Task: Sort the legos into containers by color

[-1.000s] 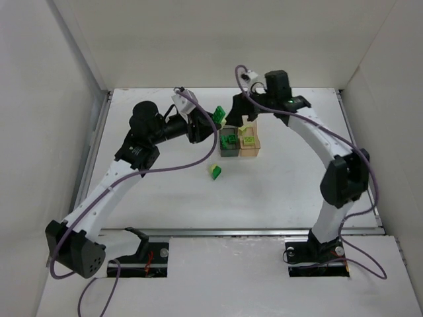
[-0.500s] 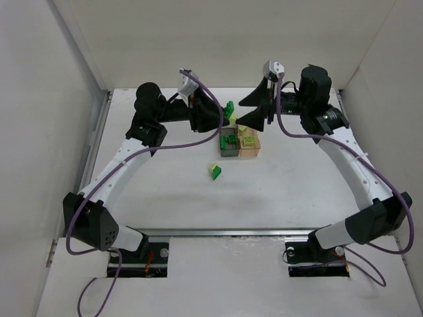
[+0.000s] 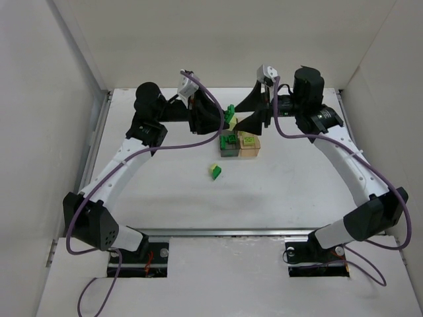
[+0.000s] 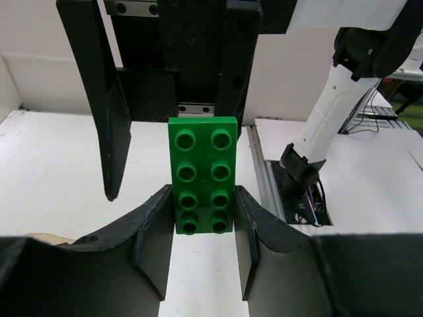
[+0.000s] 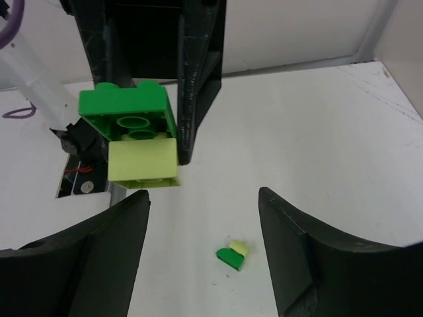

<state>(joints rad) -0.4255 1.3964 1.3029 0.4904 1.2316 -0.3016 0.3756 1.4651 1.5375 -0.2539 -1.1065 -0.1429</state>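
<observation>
Count of legos: two joined and held in the air, two joined and lying on the table. More are sitting in the boxes, but their number is not readable from above. Containers: two. Grippers: two.

The left gripper (image 4: 202, 210) is pinching a dark green brick (image 4: 202, 173) by its long sides at one end. The brick is glossy, hard-edged and rectangular, and is showing eight round studs in two rows of four. A pale yellow-green brick (image 5: 143, 162) is clinging to its underside. This one is shorter and smooth-walled, and is covering about half of the green one's hollow, tube-ribbed bottom.

The right gripper (image 5: 203, 198) is facing this pair with its black fingers spread and is gripping nothing. In the left wrist view the two fingers are standing to either side of the green brick's far end, not closed on it.

The smoky grey box (image 3: 229, 154) and the pale orange box (image 3: 250, 154) are sitting side by side with their walls touching. Both are translucent plastic and rectangular, directly below the held bricks in the top view. Green is showing inside the grey one and pale yellow-green inside the orange one.

The loose pair (image 3: 215, 171) — one dark green piece joined to one pale yellow-green piece — is lying on the matte white table (image 3: 297, 185). It is on the arm-base side of the grey box and apart from it.
</observation>
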